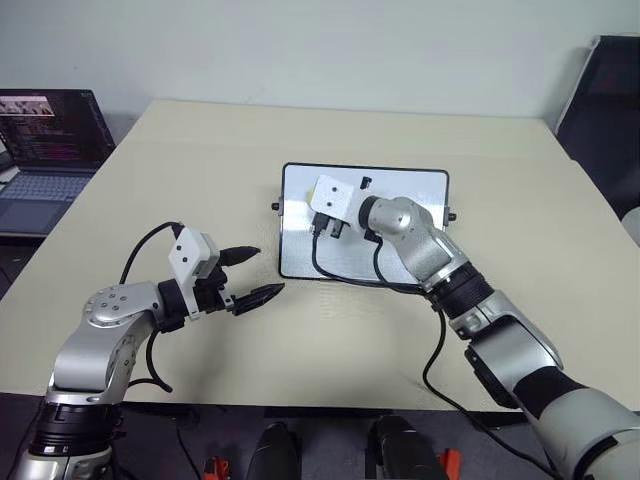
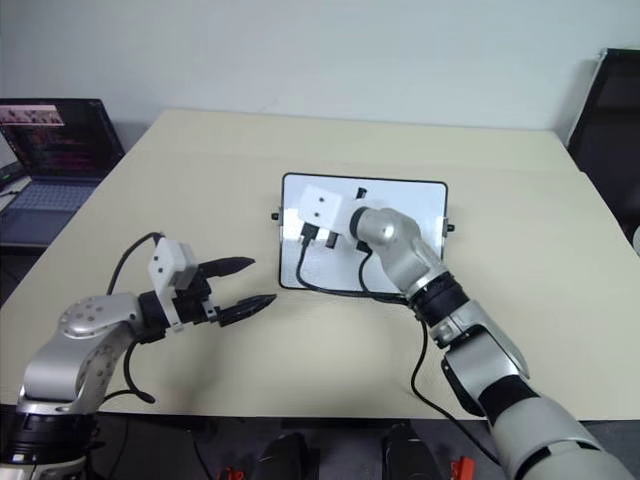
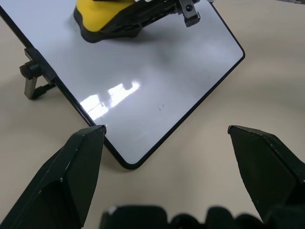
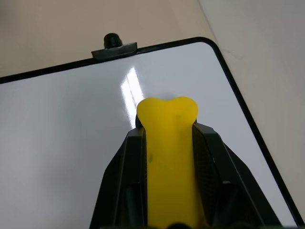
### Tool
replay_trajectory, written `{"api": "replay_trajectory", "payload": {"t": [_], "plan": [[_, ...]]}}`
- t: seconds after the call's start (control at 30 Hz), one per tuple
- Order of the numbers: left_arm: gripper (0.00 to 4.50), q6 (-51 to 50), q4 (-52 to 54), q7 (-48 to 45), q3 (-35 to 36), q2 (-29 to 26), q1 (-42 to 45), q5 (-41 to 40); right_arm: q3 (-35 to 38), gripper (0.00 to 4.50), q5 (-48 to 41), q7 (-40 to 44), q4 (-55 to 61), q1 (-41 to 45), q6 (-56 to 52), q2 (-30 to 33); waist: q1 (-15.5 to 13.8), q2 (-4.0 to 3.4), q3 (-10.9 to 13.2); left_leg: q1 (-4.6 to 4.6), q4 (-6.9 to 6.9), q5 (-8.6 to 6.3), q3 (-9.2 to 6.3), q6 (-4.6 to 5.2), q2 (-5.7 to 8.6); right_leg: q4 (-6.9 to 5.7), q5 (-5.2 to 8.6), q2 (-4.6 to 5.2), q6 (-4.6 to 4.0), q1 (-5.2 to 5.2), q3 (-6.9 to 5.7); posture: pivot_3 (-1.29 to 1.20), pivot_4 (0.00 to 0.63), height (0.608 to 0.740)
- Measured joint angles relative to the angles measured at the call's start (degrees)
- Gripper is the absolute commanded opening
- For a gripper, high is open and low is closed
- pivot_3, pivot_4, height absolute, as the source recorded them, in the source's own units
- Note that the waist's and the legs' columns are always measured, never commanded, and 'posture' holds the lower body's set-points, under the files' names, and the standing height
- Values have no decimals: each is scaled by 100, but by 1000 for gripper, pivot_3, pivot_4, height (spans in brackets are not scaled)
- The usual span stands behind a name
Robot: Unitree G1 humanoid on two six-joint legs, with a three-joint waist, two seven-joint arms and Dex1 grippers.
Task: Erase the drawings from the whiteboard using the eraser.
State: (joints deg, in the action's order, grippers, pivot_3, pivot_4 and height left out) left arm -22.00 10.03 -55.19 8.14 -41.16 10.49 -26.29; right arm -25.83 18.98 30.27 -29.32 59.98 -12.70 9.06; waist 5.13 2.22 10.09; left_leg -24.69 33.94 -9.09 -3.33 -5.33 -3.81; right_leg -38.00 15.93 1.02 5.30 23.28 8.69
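Now | right claw [image 4: 169,157] pinches smooth yellow eraser [image 4: 169,143] | glossy whiteboard [image 4: 62,143]

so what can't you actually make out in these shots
- Head views: the right gripper and its arm cover part of the whiteboard, so any drawings under them are hidden.
- Right wrist view: the eraser hides its own contact with the board.
- Left wrist view: a tiny speck, too small to identify.

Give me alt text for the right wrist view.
The right gripper is shut on the yellow eraser, held over the whiteboard near a rounded corner. The board surface seen here shows no red marks; a black knob sits at its edge on the beige table.
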Motion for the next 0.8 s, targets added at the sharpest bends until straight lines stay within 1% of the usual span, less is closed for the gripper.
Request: {"api": "replay_trajectory", "payload": {"t": [0.1,0.17,0.27,0.37,0.5,0.63,0.8], "plan": [[4500,7,0,0,-12,10,4,3,26,985,-30,70,-209,143,31,-43,4,0,0,0,0,0,0,0,-1,-2,1,-1,2,0,0,0,150,740],[4500,15,0,3,-14,12,6,5,39,985,-66,338,-189,138,13,31,3,0,0,0,2,0,-1,0,0,-1,4,-1,7,-2,0,0,150,740],[4500,42,-23,48,-13,36,12,26,-27,985,-163,927,214,-165,-46,210,-22,2,-1,0,3,0,-1,0,0,1,5,-1,8,-5,-1,0,150,740],[4500,94,-164,176,-12,177,194,34,-80,985,-182,1152,486,-401,-122,229,-14,0,0,0,3,0,-2,0,0,-5,4,-2,8,-1,-1,0,150,740],[4500,116,-294,280,11,239,548,16,-79,985,-171,1167,600,-452,-225,229,-14,1,-1,0,3,0,-2,0,0,-2,4,-2,8,-2,-1,0,150,740],[4500,34,-396,257,18,243,685,-71,-104,985,-153,1213,839,-598,-286,272,-14,1,0,-1,0,0,-2,0,0,0,7,-2,13,-2,-1,0,150,740],[4500,-6,-445,220,7,243,849,-67,-17,985,-101,739,844,-636,-293,200,-21,0,0,-3,2,0,-2,-1,1,-1,7,-2,13,-1,-1,0,150,740]]}}
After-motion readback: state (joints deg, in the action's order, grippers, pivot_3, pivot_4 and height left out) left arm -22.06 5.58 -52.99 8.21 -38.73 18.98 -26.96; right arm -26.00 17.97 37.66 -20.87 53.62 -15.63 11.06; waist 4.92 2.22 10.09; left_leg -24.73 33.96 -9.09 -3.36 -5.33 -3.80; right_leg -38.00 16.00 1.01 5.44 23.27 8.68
